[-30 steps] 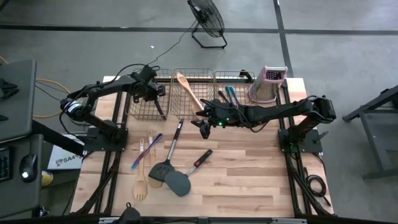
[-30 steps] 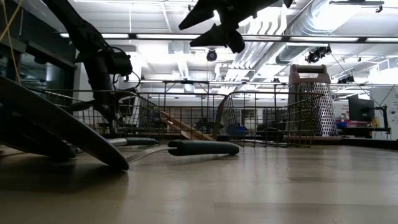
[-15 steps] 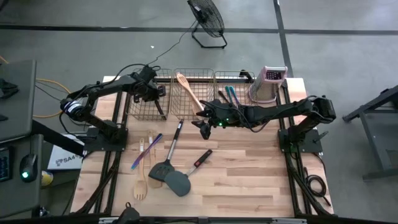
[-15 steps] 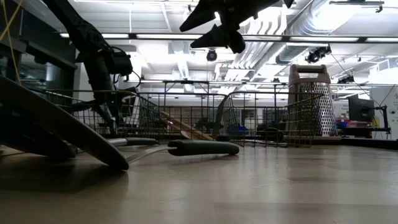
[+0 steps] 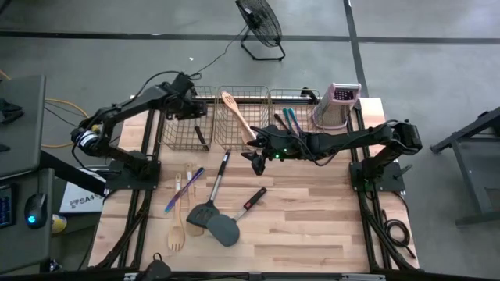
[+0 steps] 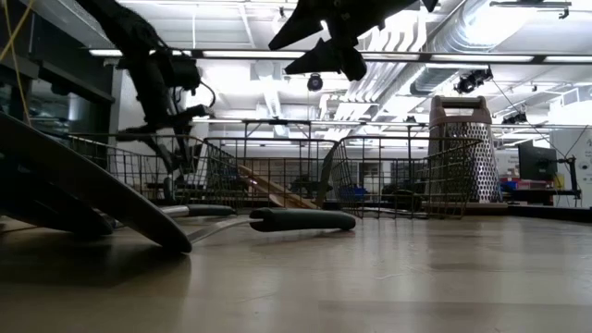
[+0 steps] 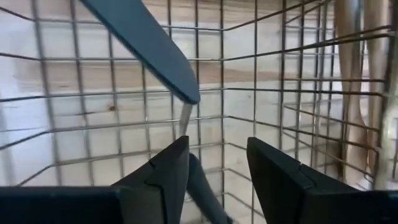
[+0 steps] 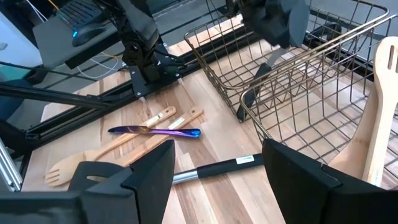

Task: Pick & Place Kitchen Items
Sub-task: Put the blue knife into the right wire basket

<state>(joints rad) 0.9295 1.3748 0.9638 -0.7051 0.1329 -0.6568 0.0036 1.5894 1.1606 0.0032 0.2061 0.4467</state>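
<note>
Spatula, dark grey w/ slim metal neck [image 5: 201, 134], leans in left wire mesh basket [image 5: 173, 134], just below left gripper [image 5: 193, 114] in high view; a sec ago gripper sat lower, shut on it. Low view: left gripper [image 6: 181, 141] up a bit, fingertips still below basket rim. Left wrist view: fingers [image 7: 163, 176] parted, empty, spatula [image 7: 146, 43] beyond. Right gripper [image 5: 255, 154] open, empty, mid-table.

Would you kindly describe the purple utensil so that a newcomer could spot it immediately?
Start at the left wire basket at the table's far edge, then look nearer, to the utensils lying on the bare wood. The purple utensil lies slantwise beside pale wooden pieces; it alone is slim and shiny blue-purple.
</note>
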